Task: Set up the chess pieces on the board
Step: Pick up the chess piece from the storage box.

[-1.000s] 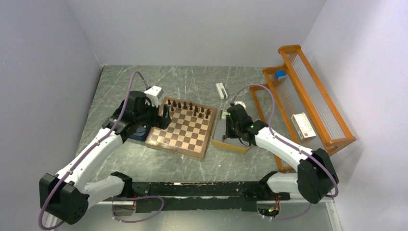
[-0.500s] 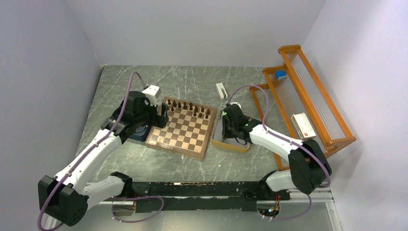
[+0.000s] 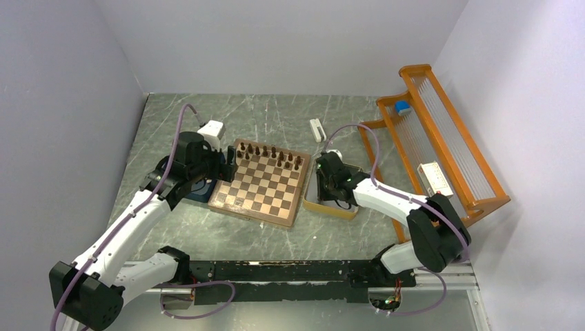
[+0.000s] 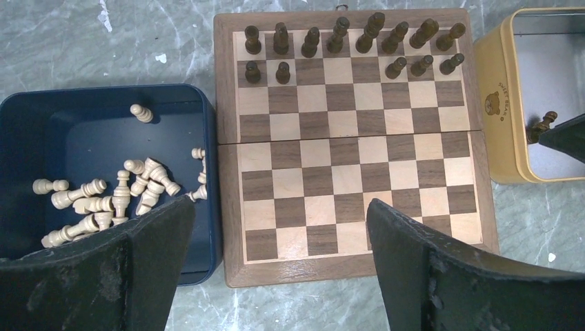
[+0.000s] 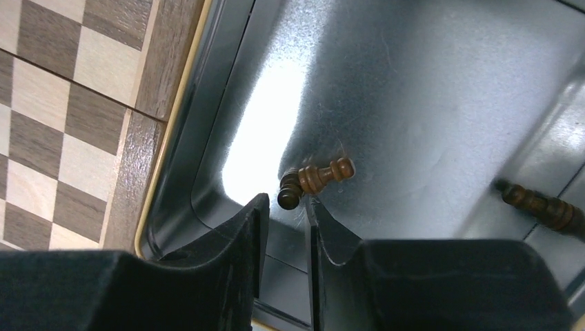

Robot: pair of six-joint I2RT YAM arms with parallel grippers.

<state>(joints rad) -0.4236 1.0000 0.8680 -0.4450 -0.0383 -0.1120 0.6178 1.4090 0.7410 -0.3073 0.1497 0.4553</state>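
Observation:
The board (image 4: 227, 172) lies in the middle of the table, with dark brown chess pieces (image 4: 338, 38) standing in its two far rows. My left gripper (image 4: 281, 210) hangs open and empty above the board's left side. My right gripper (image 5: 286, 205) is down inside the yellow-rimmed tray (image 5: 169, 117). Its jaws stand a narrow gap apart. A dark piece (image 5: 319, 178) lies on its side on the tray floor, one end right at the mouth of the jaws and not clamped. Another dark piece (image 5: 541, 205) lies further right in the tray.
A dark blue box (image 4: 103, 96) left of the board holds several pale chess pieces (image 4: 103, 200) lying loose. An orange rack (image 3: 441, 145) stands at the right wall. A small white object (image 3: 316, 129) lies beyond the board. Grey walls close in on three sides.
My right gripper slid left inside the tray toward the board and its jaws narrowed. My left arm drew back a little to the left, still open.

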